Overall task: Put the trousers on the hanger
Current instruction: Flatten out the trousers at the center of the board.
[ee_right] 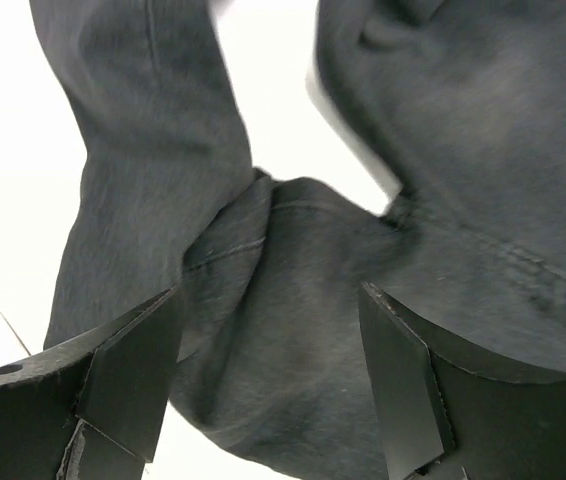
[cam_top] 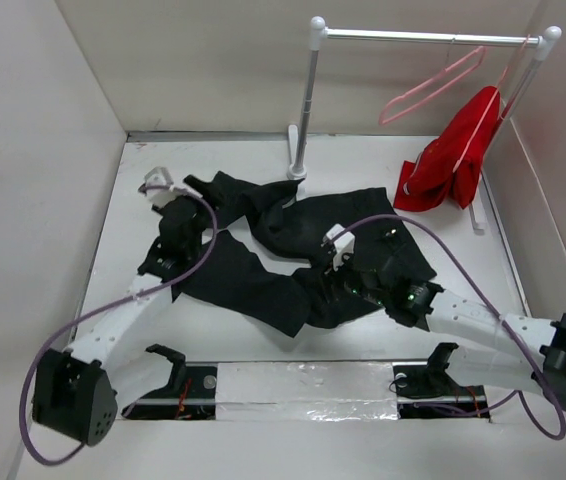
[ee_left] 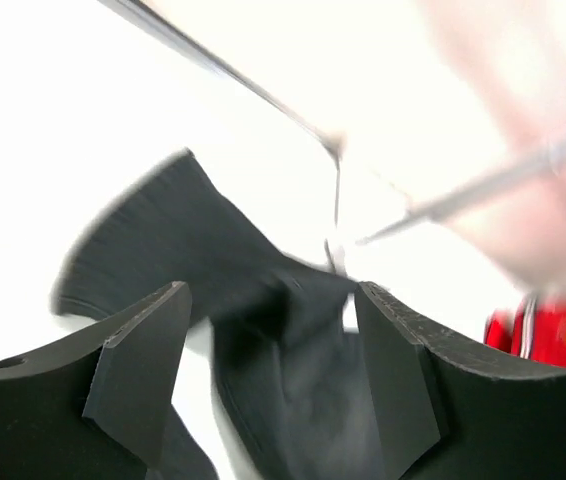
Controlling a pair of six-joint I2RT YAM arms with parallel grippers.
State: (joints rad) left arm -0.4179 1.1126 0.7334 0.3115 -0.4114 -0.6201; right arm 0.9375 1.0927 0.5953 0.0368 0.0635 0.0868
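Both arms' parted fingers (ee_right: 128,380) frame the trousers (cam_top: 288,215) lying beneath.

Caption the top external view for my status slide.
Left arm and right arm over black trousers crumpled on the table; pink hanger hangs bare on the rail beside a red garment.

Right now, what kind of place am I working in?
Probably a lab test cell staged for hanging clothes: plain white walls box in a white table, a small garment rail holds a pink hanger, and black trousers lie on it.
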